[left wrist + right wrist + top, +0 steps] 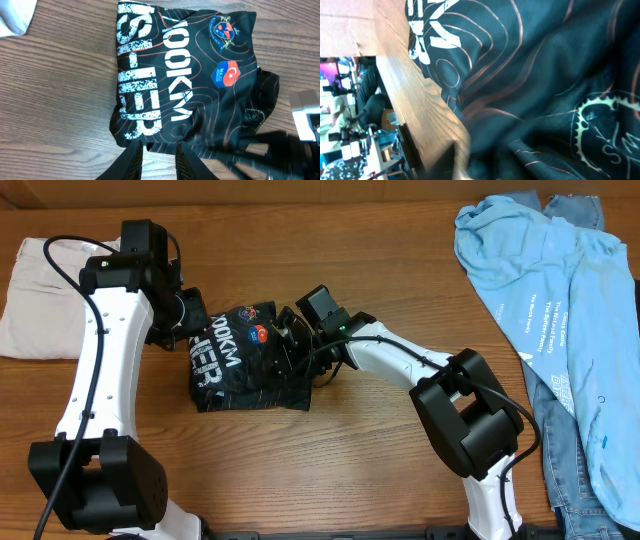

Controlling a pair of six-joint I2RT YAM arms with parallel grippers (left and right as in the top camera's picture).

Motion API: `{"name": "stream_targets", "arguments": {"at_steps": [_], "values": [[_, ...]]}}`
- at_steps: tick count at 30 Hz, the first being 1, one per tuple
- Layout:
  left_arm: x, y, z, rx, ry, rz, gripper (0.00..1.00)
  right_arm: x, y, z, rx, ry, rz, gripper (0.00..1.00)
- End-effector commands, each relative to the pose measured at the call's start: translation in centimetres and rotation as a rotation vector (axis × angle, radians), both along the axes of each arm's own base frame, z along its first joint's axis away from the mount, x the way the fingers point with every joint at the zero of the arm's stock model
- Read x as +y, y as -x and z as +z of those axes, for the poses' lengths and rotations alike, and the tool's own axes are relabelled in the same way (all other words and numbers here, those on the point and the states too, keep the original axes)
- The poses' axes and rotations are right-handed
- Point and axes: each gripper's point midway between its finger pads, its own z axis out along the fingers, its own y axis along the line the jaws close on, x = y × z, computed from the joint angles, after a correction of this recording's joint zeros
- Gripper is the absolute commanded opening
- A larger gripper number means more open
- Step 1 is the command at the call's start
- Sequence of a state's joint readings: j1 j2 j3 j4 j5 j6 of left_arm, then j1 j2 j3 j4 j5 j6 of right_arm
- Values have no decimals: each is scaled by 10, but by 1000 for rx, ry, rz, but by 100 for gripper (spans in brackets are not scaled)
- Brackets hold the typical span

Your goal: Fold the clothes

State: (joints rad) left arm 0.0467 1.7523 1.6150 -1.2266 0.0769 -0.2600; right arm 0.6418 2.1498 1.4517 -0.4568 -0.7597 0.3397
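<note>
Starting at the near edge of the desk, the two arms rose from their bases and reached inward to the middle. There the black shirt lay as a bunched, roughly square bundle with its white lettering and small badges facing up. The left arm hovered above the bundle at its left edge. In the wrist view its jaws stood a little apart above the hem, with bare wood showing between them and no cloth visibly caught. The right arm bore down on the rumpled right side of the shirt. Its wrist camera was filled with dark fabric, so I could not tell whether its jaws were clenched on a fold or released. Farther back on the left, a beige cloth lay flat as a neat rectangle and looked already folded. At the far right, a light blue shirt sprawled loosely over a pair of jeans, both plainly unfolded. Judged from this, the work was somewhere short of the middle. The black shirt was gathered small but had uneven edges and a loose flap on its right, so it wanted a last tidy fold, and the blue shirt and jeans had not been started.
</note>
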Motion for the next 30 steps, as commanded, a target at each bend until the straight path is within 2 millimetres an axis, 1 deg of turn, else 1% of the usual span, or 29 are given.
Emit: {"name": "stream_targets", "arguments": {"at_steps": [1, 7, 9, 12, 15, 18, 21, 24, 28, 30], "values": [[1, -5, 9, -28, -9, -6, 26, 2, 0, 6, 4, -22, 4, 4], [1, -4, 9, -28, -11, -13, 27, 2, 0, 6, 4, -22, 4, 4], [1, -4, 9, -28, -11, -12, 27, 4, 3, 12, 14, -45, 17, 4], [1, -4, 9, -28, -12, -16, 28, 10, 4, 35, 14, -95, 41, 4], [1, -4, 9, -28, -13, -19, 28, 10, 0, 67, -23, -104, 37, 4], [2, -4, 9, -28, -15, -19, 29, 0, -5, 91, -89, -50, -11, 4], [2, -4, 9, -26, -16, -19, 29, -19, -3, 103, -114, 44, -72, 4], [2, -4, 9, -29, -16, -19, 29, -44, 6, 100, -70, 175, -144, 4], [2, -5, 9, -29, -16, -19, 30, -73, 33, 78, 63, 344, -166, 4], [2, -5, 9, -29, -16, -19, 30, -82, 42, 70, 100, 388, -161, 4]]}}
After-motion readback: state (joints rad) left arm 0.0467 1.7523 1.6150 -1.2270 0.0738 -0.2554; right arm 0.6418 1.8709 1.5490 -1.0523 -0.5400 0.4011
